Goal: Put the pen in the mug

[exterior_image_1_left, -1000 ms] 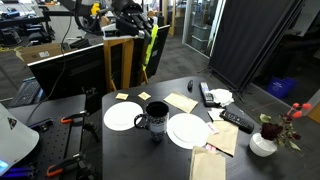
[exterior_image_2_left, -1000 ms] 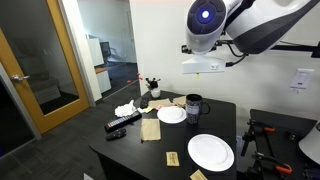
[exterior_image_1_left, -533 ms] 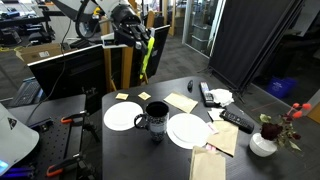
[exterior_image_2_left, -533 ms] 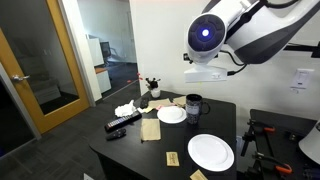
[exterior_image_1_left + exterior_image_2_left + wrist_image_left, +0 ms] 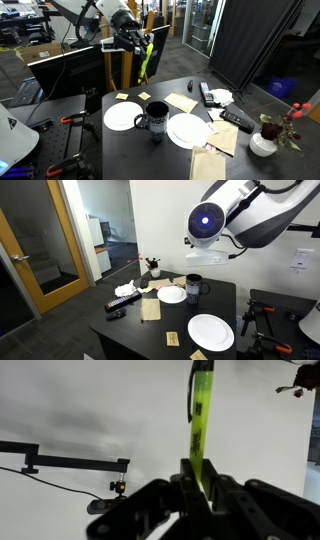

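Gripper (image 5: 198, 480) pinched on pen (image 5: 201, 415) in wrist view; mug (image 5: 155, 118) in both exterior views only

yellow-green pen (image 5: 201, 430), dark mug (image 5: 156, 117), white plates (image 5: 186, 131), black table (image 5: 135, 152)

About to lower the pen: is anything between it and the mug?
Nothing visible blocks the way. The gripper holds the pen in open air, high above the table. The mug stands upright between two white plates with its mouth uncovered; the plates lie flat beside it.
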Robot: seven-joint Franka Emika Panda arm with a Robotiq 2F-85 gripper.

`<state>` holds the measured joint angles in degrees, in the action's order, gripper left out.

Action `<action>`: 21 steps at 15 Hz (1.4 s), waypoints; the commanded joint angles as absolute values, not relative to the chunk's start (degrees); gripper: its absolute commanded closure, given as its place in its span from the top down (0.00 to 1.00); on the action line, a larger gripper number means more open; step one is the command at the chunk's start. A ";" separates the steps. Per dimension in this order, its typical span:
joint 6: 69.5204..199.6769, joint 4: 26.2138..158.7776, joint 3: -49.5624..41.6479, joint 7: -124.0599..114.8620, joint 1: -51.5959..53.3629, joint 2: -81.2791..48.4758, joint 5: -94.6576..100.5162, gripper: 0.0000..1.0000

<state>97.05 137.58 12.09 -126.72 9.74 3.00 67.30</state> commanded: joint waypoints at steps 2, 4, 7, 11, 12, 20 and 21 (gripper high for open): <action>94.92 137.42 12.43 -129.87 10.79 2.25 67.66 0.03; 94.11 137.29 12.88 -132.20 11.37 1.82 67.45 0.03; 91.39 137.28 13.71 -136.05 12.54 1.02 68.02 0.03; 87.78 137.63 14.16 -139.49 13.34 0.33 68.86 0.03; 87.30 137.72 14.00 -139.96 13.20 0.18 69.08 0.03; 89.87 138.56 12.27 -143.70 11.90 -2.46 74.80 0.03; 90.21 138.55 12.02 -144.12 11.78 -3.05 75.55 0.03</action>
<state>88.78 138.03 12.79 -141.42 12.41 -1.89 72.92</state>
